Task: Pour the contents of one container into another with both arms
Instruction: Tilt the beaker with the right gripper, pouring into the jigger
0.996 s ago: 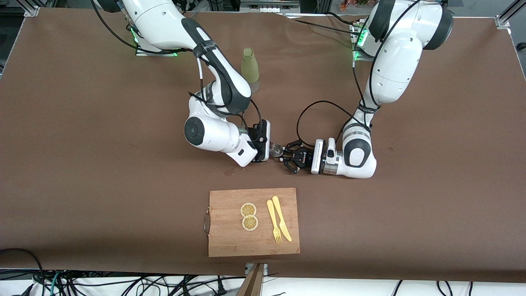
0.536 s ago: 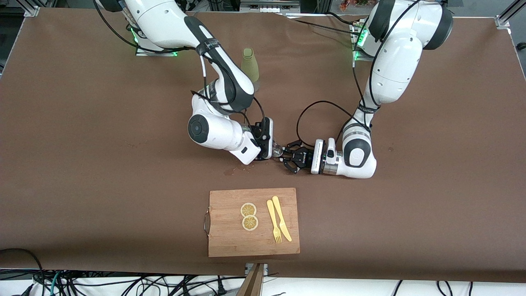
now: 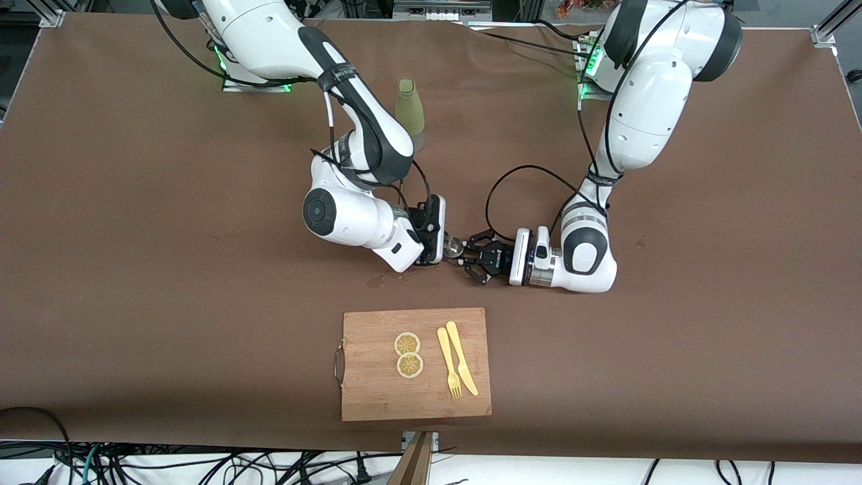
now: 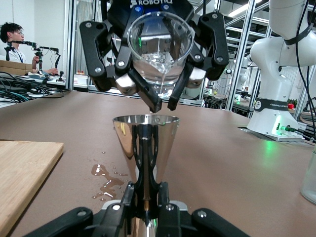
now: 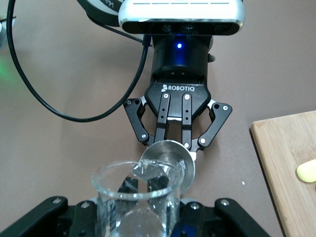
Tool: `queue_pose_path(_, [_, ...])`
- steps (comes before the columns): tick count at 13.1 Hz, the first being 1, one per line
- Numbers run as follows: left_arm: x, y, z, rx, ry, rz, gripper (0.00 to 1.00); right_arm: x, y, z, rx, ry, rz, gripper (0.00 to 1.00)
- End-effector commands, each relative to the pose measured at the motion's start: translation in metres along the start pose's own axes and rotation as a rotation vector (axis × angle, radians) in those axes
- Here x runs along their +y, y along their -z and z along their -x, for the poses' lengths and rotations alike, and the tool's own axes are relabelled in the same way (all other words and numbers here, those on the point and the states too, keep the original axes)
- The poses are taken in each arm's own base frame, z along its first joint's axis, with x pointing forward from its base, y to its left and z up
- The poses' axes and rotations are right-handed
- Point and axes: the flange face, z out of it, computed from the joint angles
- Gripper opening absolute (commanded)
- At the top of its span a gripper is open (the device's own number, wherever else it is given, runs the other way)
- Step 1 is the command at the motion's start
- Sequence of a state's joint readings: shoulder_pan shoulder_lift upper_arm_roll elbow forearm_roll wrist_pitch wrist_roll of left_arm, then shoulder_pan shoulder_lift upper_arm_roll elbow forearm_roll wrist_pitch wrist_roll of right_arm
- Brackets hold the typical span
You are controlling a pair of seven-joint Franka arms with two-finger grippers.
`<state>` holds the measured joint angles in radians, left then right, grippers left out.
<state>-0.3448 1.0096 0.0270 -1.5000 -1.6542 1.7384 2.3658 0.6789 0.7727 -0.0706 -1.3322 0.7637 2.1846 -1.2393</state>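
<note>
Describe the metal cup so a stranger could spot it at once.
Find where the two grippers meet, farther from the front camera than the cutting board. The left gripper holds the metal cup upright. It is a shiny steel cone, unlike the clear glass beaker tipped above it.

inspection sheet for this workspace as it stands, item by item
surface: brown table cover; small puddle of spilled water under the pour.
job's things: clear glass beaker, tipped, thin stream running into the steel jigger, which stands upright.
clutter: wooden cutting board nearer the front camera, with two lemon slices, a yellow fork and a yellow knife; green bottle near the bases.
grippers: right gripper shut on the beaker; left gripper shut on the jigger.
cables: black cable looping from the left arm; cable bundles past the table edge.
surroundings: seated person in the lab.
</note>
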Motion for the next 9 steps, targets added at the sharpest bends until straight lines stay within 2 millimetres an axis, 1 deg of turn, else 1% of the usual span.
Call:
queue_pose_path(1, [-0.003,-0.004,-0.008,0.014,-0.014,-0.031,0.0,-0.003,0.013,-0.01,0.046,-0.019,-0.001,0.0])
queue_pose_path(2, [-0.003,-0.004,-0.007,0.012,-0.014,-0.032,0.0,-0.002,0.014,-0.009,0.07,-0.037,-0.01,0.0])
queue_pose_path(4, [-0.004,0.002,-0.007,0.009,-0.032,-0.034,0.0,0.0,0.026,-0.013,0.158,-0.031,-0.021,0.0])
queue_pose_path(5, [-0.005,0.006,-0.006,0.008,-0.041,-0.036,0.0,0.003,0.031,-0.011,0.197,-0.021,-0.028,0.0])
queue_pose_path(7, [-0.01,0.027,-0.005,0.009,-0.067,-0.061,0.0,0.015,0.042,0.001,0.252,-0.004,-0.026,0.0])
queue_pose_path(8, [-0.013,0.042,-0.004,0.008,-0.082,-0.08,0.0,0.02,0.046,0.007,0.266,0.0,-0.039,0.0])
queue_pose_path(9, [-0.016,0.056,-0.004,0.011,-0.094,-0.086,0.0,0.028,0.052,0.018,0.276,0.008,-0.047,0.0])
